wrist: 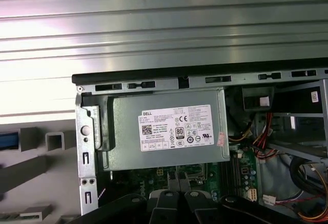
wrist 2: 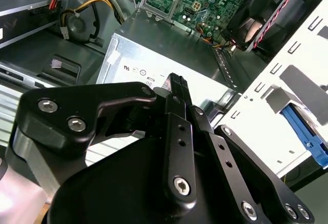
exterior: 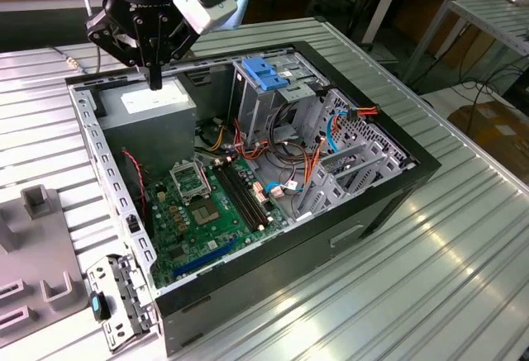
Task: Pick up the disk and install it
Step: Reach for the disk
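My gripper [exterior: 154, 80] hangs shut with nothing in it, just above the grey power supply box [exterior: 153, 109] in the back corner of the open computer case [exterior: 372, 204]. In the second wrist view the closed fingertips [wrist 2: 178, 83] point at that box's white sticker [wrist 2: 154, 78]. The disk is only partly in view. A blue strip [wrist: 7, 140] sits in the grey fixture at the edge of the first wrist view; it is part of the disk's caddy.
A flat blue latch plate [exterior: 264, 72] tops the drive cage [exterior: 269, 109] toward the exterior view's right. The motherboard [exterior: 207, 204] and loose cables lie below. A grey fixture [exterior: 33, 245] and a metal bracket [exterior: 120, 295] rest on the ribbed table at the exterior view's left.
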Robot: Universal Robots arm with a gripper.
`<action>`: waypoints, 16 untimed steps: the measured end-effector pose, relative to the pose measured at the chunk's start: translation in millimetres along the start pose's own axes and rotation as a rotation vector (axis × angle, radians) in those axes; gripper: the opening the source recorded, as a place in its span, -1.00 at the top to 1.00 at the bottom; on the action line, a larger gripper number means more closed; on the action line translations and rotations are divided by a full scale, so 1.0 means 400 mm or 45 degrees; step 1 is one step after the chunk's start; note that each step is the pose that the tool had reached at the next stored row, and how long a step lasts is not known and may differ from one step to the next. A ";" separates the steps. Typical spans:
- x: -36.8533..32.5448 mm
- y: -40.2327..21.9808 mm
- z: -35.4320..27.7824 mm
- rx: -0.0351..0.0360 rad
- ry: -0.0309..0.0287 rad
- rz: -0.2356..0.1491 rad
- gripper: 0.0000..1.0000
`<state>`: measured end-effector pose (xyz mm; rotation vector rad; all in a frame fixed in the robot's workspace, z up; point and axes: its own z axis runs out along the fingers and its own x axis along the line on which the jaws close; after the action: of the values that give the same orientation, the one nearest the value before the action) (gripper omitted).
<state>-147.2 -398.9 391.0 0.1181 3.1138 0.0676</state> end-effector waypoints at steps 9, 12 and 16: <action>0.009 -0.001 0.001 0.0001 0.0006 0.000 0.79; 0.013 -0.001 0.002 0.0001 0.0006 0.000 0.79; 0.017 -0.001 0.002 0.0001 0.0009 0.000 0.79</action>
<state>-154.1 -398.9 390.0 0.1181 3.1145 0.0675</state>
